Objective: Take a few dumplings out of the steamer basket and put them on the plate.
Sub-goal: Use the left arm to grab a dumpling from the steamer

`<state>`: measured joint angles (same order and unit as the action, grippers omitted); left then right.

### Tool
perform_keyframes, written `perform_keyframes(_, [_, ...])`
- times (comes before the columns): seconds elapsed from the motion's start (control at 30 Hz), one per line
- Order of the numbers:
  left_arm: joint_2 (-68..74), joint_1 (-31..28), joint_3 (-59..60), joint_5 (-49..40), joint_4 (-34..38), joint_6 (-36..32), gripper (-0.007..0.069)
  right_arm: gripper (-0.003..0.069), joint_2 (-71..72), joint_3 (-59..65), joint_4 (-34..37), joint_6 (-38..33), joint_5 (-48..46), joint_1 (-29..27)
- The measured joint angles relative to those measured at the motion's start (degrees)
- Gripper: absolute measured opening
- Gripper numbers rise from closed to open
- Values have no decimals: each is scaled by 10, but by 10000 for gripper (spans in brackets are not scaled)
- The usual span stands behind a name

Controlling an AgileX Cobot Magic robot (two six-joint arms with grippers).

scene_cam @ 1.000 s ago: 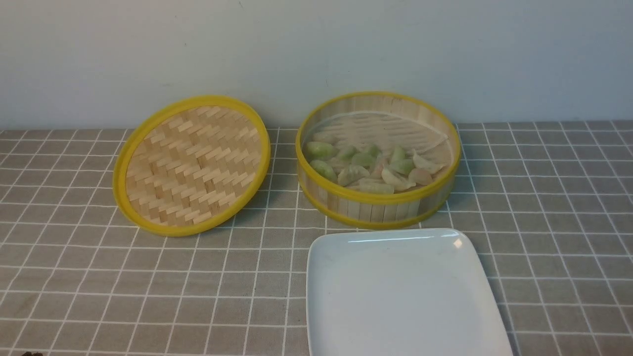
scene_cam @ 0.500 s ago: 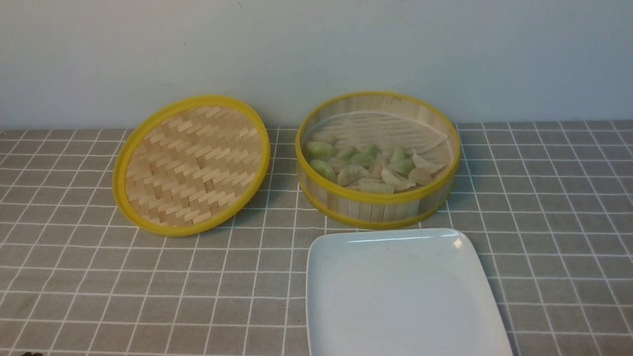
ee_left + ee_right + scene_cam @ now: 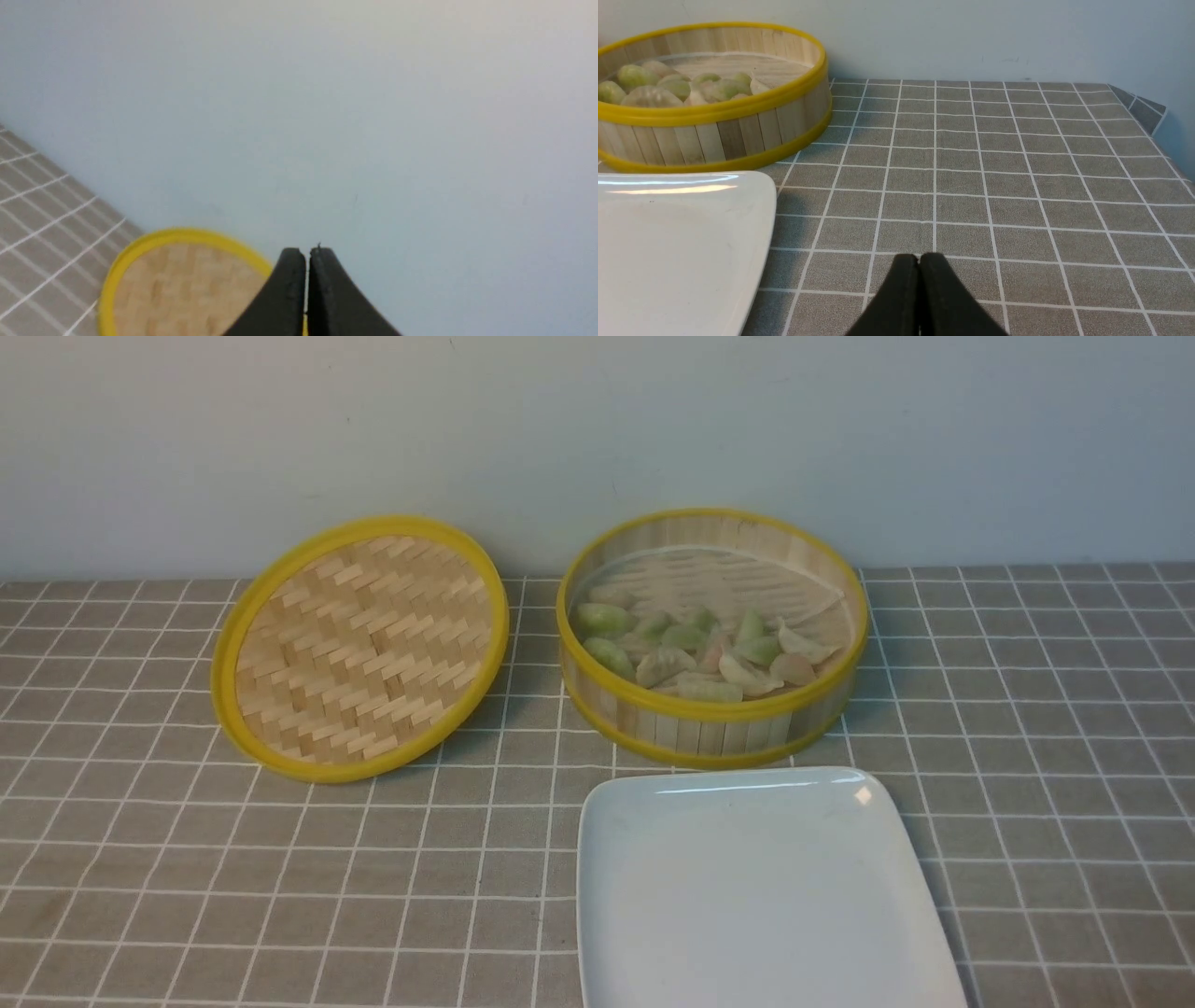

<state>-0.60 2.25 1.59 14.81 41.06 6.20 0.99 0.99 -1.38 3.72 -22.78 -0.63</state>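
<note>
Grey checked cloth (image 3: 187,859) covers the work surface. Left gripper (image 3: 307,254) and right gripper (image 3: 919,257) are both pressed closed, their fingers touching. Near the right one lies the plate (image 3: 668,242) — just beyond it, the steamer basket (image 3: 709,730) holds the dumplings (image 3: 695,658).

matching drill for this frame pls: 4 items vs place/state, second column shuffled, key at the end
Column 1
1. steamer basket
2. plate
3. woven lid
4. right gripper

Column 2
A. shut, holding nothing
B. white, nothing on it, nearest the front camera
C. holds the dumplings
D. lies to the basket's left

Pairs: 1-C, 2-B, 3-D, 4-A
</note>
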Motion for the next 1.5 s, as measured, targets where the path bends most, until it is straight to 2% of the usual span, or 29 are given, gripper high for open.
perform_keyframes(0.03, [0, 0, 0, 35, 16, 7, -5, -15, 0, 0, 0, 0, 0, 0])
perform_keyframes(0.13, [0, 0, -24, 63, 16, 15, -5, -15, 0, 0, 0, 0, 0, 0])
perform_keyframes(0.23, [1, 0, -65, 64, -15, 18, -5, -15, 0, 0, 0, 0, 0, 0])
perform_keyframes(0.27, [19, 0, -115, 58, -60, 19, -5, -15, 0, 0, 0, 0, 0, 0])
perform_keyframes(0.33, [45, 0, -155, 41, -93, 21, -5, -15, 0, 0, 0, 0, 0, 0])
perform_keyframes(0.4, [108, 0, -229, -20, -152, 27, -5, -15, 0, 0, -2, 0, 0, 0])
perform_keyframes(0.5, [229, 0, -351, -179, -218, 40, -5, -15, 0, 0, -7, 0, 2, 0])
perform_keyframes(0.63, [427, 0, -511, -466, -246, 26, -5, -15, 0, 3, 3, 1, 19, 0])
perform_keyframes(0.73, [568, 0, -590, -625, -232, -20, -5, -15, 0, 6, 64, 11, 70, 0])
perform_keyframes(0.83, [718, 7, -642, -740, -197, -95, -5, -15, 0, 6, 170, 42, 136, 0])
perform_keyframes(0.97, [866, 65, -693, -773, -188, -141, -5, -15, 0, 6, 288, 63, 192, 0])
perform_keyframes(1.13, [987, 149, -782, -779, -189, -167, -5, -15, 0, 6, 311, 35, 189, 0])
perform_keyframes(1.23, [1058, 189, -882, -793, -188, -193, -5, -15, 0, 6, 332, 30, 185, 0])
perform_keyframes(1.33, [1093, 203, -946, -800, -187, -209, -5, -15, 0, 1, 359, 37, 145, 1])
perform_keyframes(1.47, [1173, 209, -1084, -838, -187, -219, -5, -15, -15, -79, 379, 24, -21, 3])
perform_keyframes(1.5, [1177, 209, -1090, -839, -187, -219, -5, -15, -18, -84, 379, 20, -32, 3])
